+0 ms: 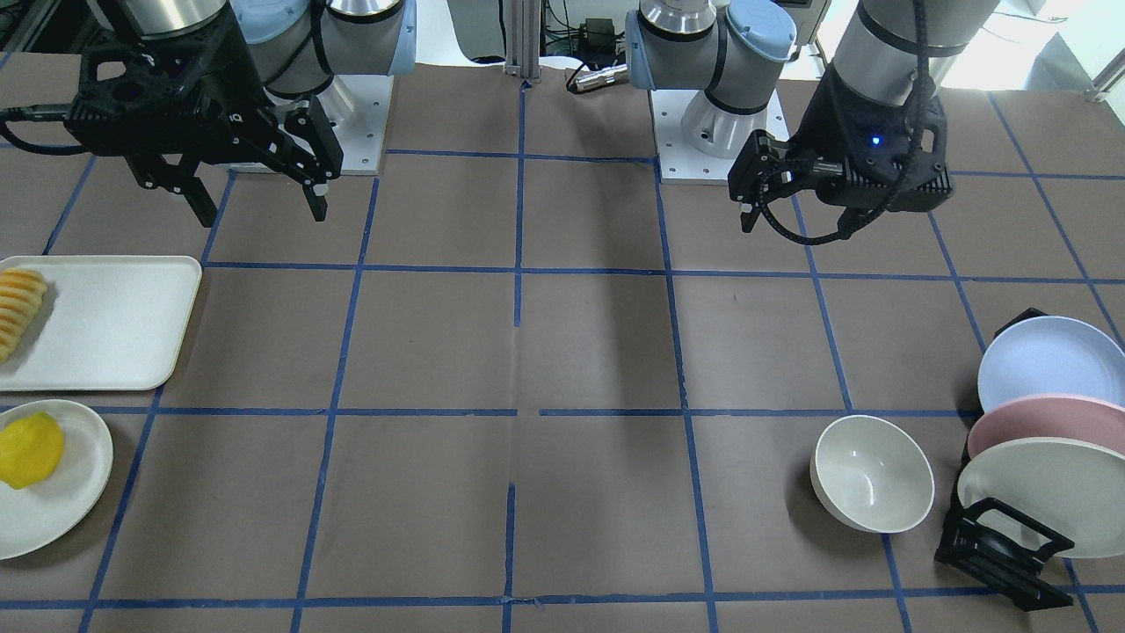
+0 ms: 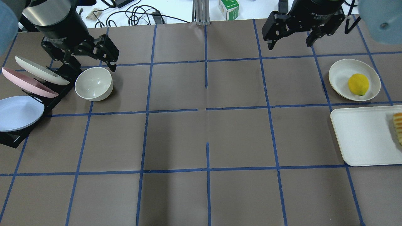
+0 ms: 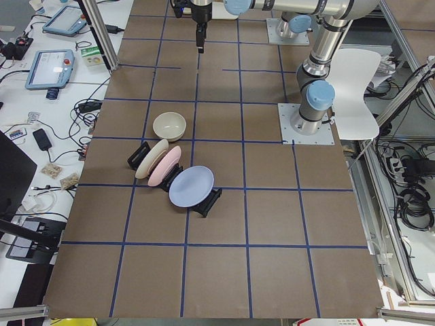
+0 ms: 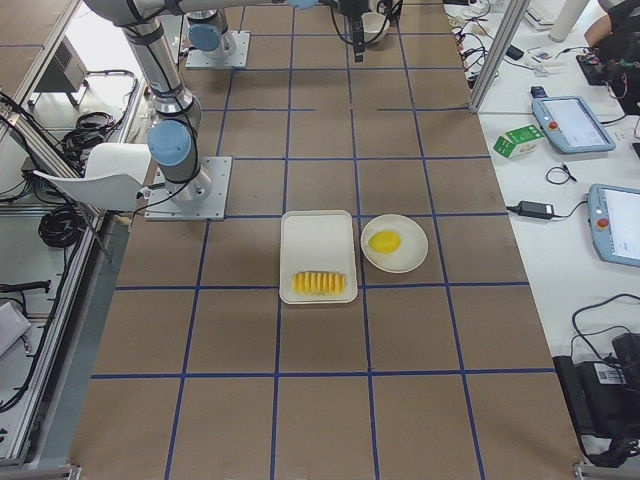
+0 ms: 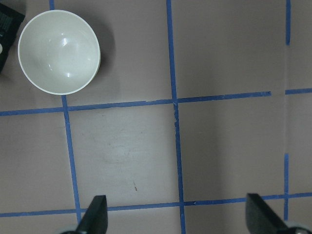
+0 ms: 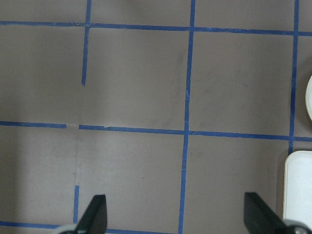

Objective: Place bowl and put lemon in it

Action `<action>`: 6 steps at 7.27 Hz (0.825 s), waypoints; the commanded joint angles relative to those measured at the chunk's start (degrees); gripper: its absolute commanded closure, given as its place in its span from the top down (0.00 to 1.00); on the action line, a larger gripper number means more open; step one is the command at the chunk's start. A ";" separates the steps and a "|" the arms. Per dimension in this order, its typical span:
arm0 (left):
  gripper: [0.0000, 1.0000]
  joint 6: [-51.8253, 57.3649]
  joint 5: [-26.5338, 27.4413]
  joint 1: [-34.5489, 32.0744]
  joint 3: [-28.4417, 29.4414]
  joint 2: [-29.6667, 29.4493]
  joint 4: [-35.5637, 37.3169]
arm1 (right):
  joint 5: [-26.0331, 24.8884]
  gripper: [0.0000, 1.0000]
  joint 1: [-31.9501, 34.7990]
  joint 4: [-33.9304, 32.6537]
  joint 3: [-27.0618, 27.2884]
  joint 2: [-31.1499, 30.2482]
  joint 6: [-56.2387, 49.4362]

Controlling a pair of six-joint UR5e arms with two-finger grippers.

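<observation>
Bowl and lemon sit at opposite ends of the desk, with both claws raised and holding nothing.

Seen from across the desk, nearest are the lemon, lying on a flat cream plate at the robot's right end, and the bowl, upright on the brown surface at the robot's left end, just beside a black rack holding blue, pink and cream plates on edge. Behind the lemon's plate is a white tray with a ridged piece of bread at its outer edge. Farthest back, near the arm bases, the left claw hangs above the desk with its fingers spread apart, well short of the bowl. The right claw hangs likewise, spread wide, apart from tray and lemon.
</observation>
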 commanded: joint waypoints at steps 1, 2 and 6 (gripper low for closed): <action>1.00 0.00 0.82 -0.28 -0.08 0.04 0.08 | -0.17 1.00 0.00 -0.27 0.33 -0.07 -0.22; 1.00 0.78 0.73 0.42 0.00 0.04 0.17 | 0.18 1.00 0.00 -0.79 0.34 -0.07 -0.39; 1.00 17.28 -0.06 14.55 -0.43 -12.57 11.45 | -1.31 1.00 -11.53 -0.62 -0.37 1.25 -9.88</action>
